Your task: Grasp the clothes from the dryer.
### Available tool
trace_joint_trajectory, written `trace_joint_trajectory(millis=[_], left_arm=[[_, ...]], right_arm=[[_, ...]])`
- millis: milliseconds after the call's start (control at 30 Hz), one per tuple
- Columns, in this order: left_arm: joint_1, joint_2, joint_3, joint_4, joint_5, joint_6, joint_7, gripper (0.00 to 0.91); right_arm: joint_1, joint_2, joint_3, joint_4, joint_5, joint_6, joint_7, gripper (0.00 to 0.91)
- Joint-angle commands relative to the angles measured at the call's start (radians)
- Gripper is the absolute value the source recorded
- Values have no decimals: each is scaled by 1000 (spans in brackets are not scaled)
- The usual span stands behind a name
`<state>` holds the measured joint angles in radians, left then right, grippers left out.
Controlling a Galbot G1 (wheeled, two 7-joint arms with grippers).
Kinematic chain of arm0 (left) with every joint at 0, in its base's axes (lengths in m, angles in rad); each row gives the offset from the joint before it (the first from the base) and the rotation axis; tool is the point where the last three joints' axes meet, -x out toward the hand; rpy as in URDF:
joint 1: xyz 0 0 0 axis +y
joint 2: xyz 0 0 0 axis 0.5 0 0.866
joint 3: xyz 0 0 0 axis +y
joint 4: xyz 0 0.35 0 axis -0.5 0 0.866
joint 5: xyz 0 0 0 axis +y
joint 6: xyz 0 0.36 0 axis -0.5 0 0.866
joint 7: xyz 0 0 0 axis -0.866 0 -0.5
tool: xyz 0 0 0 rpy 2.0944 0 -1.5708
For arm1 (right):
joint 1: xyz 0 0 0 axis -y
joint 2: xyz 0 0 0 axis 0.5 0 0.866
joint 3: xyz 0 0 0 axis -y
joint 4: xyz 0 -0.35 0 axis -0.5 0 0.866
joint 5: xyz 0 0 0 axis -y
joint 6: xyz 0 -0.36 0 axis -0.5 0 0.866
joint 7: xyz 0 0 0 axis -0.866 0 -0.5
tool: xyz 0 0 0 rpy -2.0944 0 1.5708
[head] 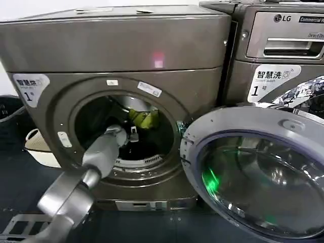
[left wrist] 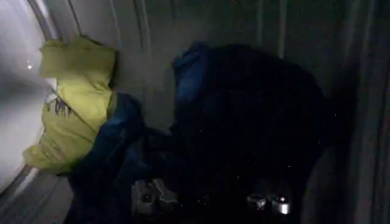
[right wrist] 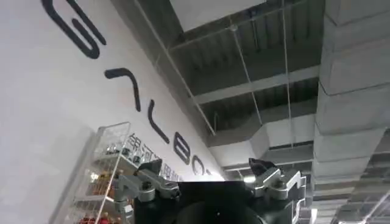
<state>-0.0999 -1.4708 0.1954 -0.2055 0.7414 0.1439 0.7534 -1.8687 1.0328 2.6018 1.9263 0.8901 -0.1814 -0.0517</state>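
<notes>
The dryer [head: 116, 45] stands with its round porthole uncovered, and my left arm reaches through it into the drum. Inside, the clothes lie against the drum wall: a bright yellow-green garment [left wrist: 73, 109] [head: 145, 119] and a dark navy one [left wrist: 244, 115] beside it, partly overlapping. My left gripper [left wrist: 209, 201] [head: 132, 134] is open just short of the navy garment, its fingertips [left wrist: 149, 198] wide apart with dark fabric beyond them. Away from the dryer, my right gripper [right wrist: 210, 178] points up at a ceiling, open and holding nothing.
The dryer's glass door [head: 253, 172] hangs open to the right of the porthole, near the arm. An LG machine [head: 283, 30] stands at the right. A cream basket [head: 38, 147] and a dark basket [head: 10, 109] sit on the floor at the left.
</notes>
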Motion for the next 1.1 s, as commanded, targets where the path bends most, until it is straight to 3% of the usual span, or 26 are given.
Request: trace_joint_trajectory(millis=[33,233,300,433,733,1100], left_arm=[[0,1,-49,-38,-62,20,-2,0],[36,15,-133,-169,-260,34,-78,0],[71,28,-155,-227,-416,-26,-187,0],[147,40,-209,-318,-531,-44,-305,0],[287,6,-334,-421,-674,-145,-538,0],[405,-21,-510,-723,-907,-246,-785,0]], right_arm=[[-1,2,-1,0,-1,2,0,907],[2,4,-4,3,-2,4,1,907],[3,3,-7,1,-3,5,1,907],[7,2,-15,0,-4,7,0,907],[4,-11,-17,-13,-4,13,-2,907],[9,-10,-23,-3,-4,11,-1,907]])
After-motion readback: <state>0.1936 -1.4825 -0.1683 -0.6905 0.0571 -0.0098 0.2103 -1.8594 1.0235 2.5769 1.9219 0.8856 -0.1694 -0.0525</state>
